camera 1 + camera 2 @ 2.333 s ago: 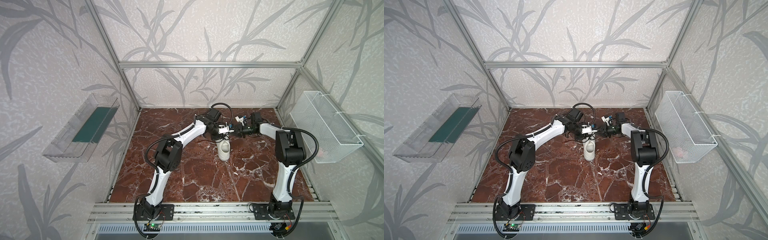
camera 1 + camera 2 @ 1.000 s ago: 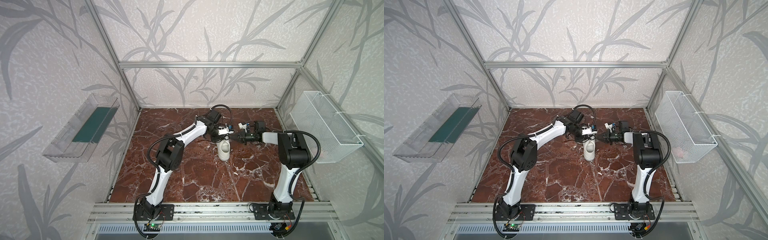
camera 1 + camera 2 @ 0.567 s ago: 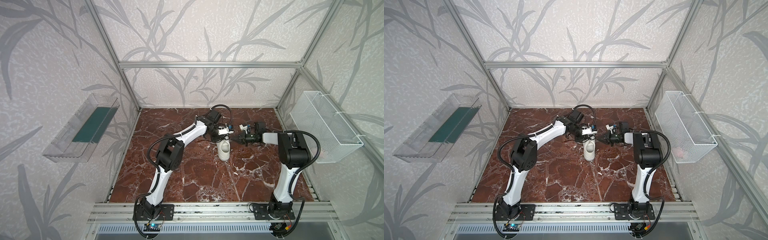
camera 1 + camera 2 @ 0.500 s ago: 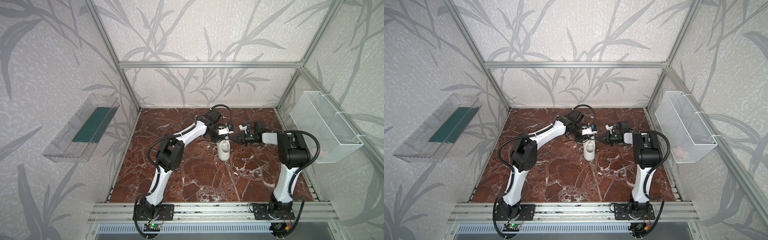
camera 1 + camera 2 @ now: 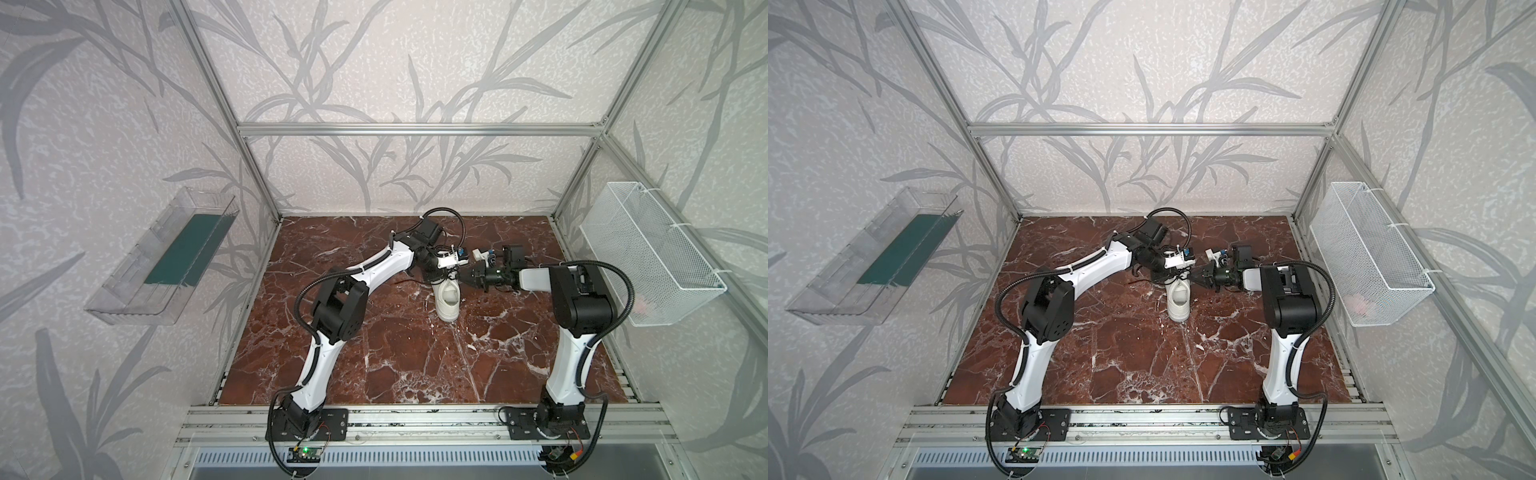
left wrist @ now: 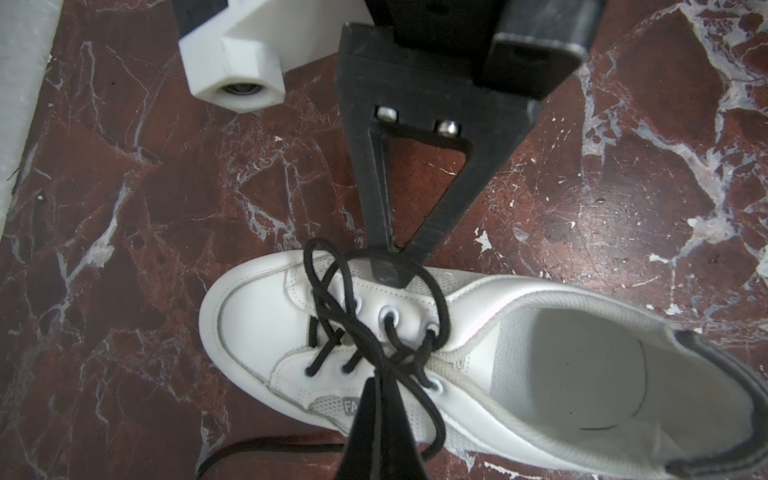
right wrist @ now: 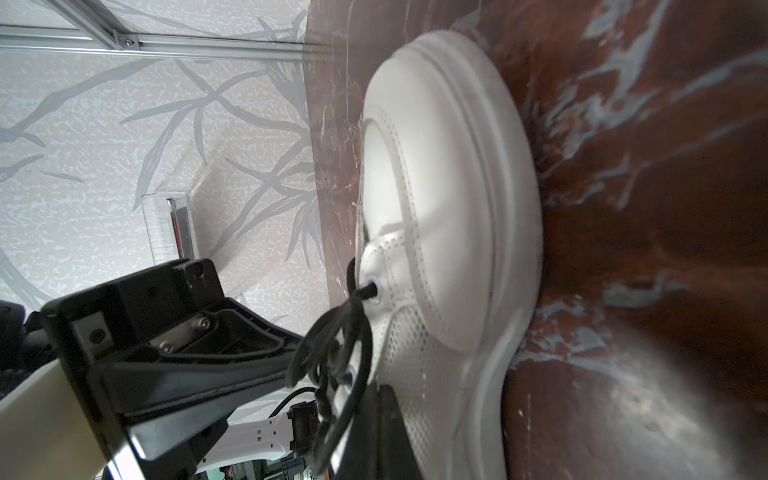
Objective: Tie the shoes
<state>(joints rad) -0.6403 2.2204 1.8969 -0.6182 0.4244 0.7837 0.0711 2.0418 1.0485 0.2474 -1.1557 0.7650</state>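
Note:
The white shoe point(image 5: 449, 301) point(image 5: 1178, 305) stands on the marble floor at the back middle, toe toward the back wall. In the left wrist view its black laces point(image 6: 332, 324) cross over the eyelets of the shoe point(image 6: 540, 353). My left gripper point(image 6: 381, 380) point(image 5: 444, 277) is shut on the lace at the crossing. My right gripper point(image 7: 384, 395) point(image 5: 464, 276) comes in from the right and is shut under a lace loop at the shoe's side point(image 7: 449, 187). The two grippers' tips nearly face each other over the lacing.
One loose lace end point(image 6: 270, 442) trails on the floor point(image 5: 395, 353) left of the shoe. A clear tray point(image 5: 166, 257) hangs on the left wall and a white wire basket point(image 5: 648, 257) on the right wall. Aluminium posts frame the cell.
Over two seconds the right wrist has swung nearer and lower beside the shoe. In the last half second almost nothing moves. Both grippers stay shut.

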